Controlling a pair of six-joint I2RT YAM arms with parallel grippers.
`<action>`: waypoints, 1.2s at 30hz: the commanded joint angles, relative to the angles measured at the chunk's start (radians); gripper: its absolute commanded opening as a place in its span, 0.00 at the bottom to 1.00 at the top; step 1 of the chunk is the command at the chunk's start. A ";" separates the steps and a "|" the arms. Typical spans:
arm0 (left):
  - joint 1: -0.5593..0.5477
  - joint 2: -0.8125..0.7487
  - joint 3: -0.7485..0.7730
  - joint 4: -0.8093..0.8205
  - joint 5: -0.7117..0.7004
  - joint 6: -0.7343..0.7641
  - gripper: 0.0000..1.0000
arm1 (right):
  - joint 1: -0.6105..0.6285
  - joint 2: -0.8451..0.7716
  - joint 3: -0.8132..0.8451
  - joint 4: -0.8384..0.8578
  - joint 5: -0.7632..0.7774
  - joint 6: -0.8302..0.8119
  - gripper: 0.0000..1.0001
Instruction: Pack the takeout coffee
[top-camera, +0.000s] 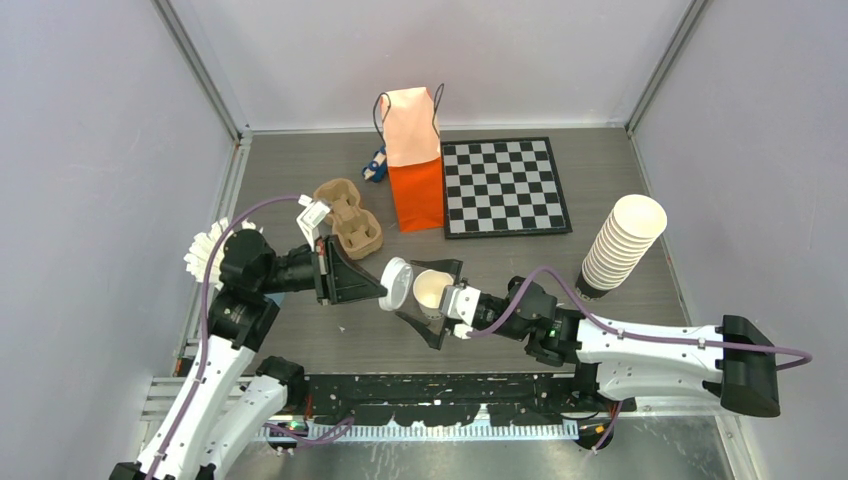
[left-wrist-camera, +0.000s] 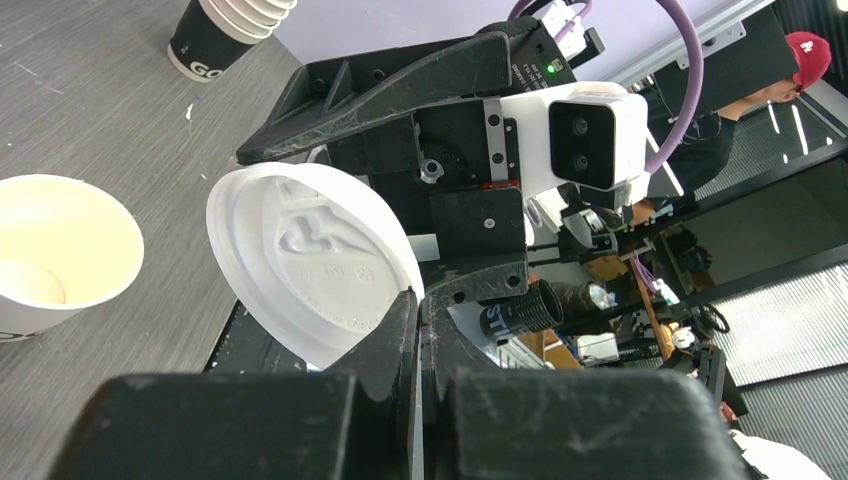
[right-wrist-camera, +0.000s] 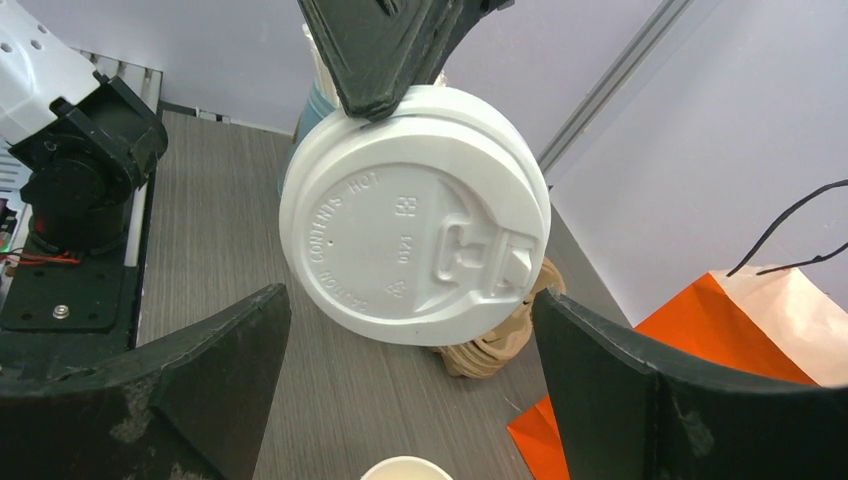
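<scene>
- The cup (top-camera: 432, 290) is found standing upright on the worktop (top-camera: 300, 340) near the front edge, between the two arms. Its mouth is open and no lid has been fitted.
- The lid (right-wrist-camera: 415, 230) is pinched by its rim between the left fingers (top-camera: 350, 280). It is held on edge in the air well above the level of the cup, with its sip-hole face turned toward the right wrist.
- The right fingers (right-wrist-camera: 225, 360) are spread wide, one to each side of the lid, and nothing is clamped between them. Whether the lid is touched cannot be told.
- The orange paper bag (top-camera: 418, 165) is seen upright at the far side, well apart from the cup and just beside the checkerboard (top-camera: 505, 187). Its inside is hidden, so what it holds cannot be told.
- A cardboard carrier (top-camera: 348, 215) lies between the left arm and the bag, with nothing seated in it.
- The task is judged to be at an early stage, since only the lid has been picked up.
- The lid has yet to be levelled over the cup and pressed on, and the closed cup has yet to be gripped, carried to the bag and lowered inside.
</scene>
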 joint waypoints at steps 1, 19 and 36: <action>-0.002 -0.003 -0.005 0.059 0.020 -0.016 0.00 | 0.005 0.005 0.015 0.095 -0.015 -0.011 0.95; -0.002 0.003 -0.017 0.064 0.009 -0.017 0.00 | 0.006 0.010 0.008 0.121 -0.024 0.022 0.80; -0.002 0.039 0.108 -0.299 -0.273 0.229 0.98 | 0.006 -0.082 0.066 -0.235 0.313 0.445 0.72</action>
